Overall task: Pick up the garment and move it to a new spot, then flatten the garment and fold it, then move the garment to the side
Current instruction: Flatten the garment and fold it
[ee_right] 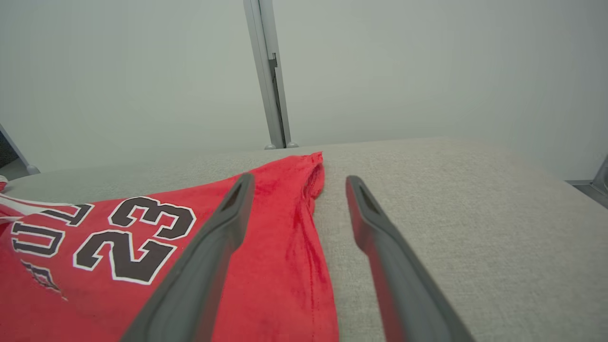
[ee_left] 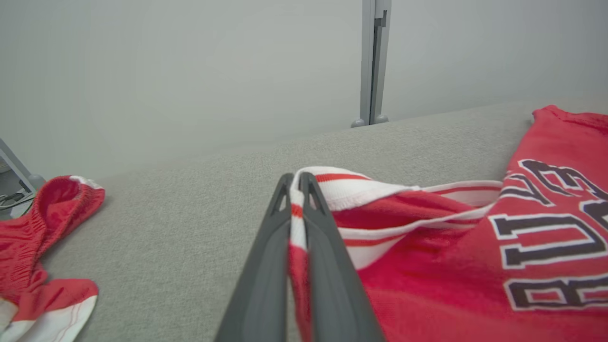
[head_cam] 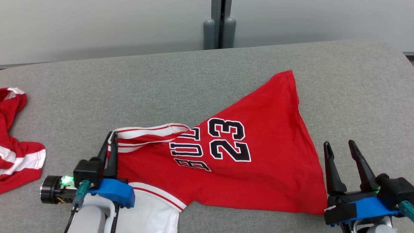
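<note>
Pinching jersey (head_cam: 275, 145) edge: left tool (head_cam: 112, 135).

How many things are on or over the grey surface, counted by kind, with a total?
red number 23 jersey: 1
red and white shorts: 1
grippers: 2 (left gripper, jaws shut on the jersey's striped trim; right gripper, jaws open)
Total: 4

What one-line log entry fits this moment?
left tool: shut on jersey trim | right tool: open, holding nothing | jersey: unfolded on grey surface
</note>
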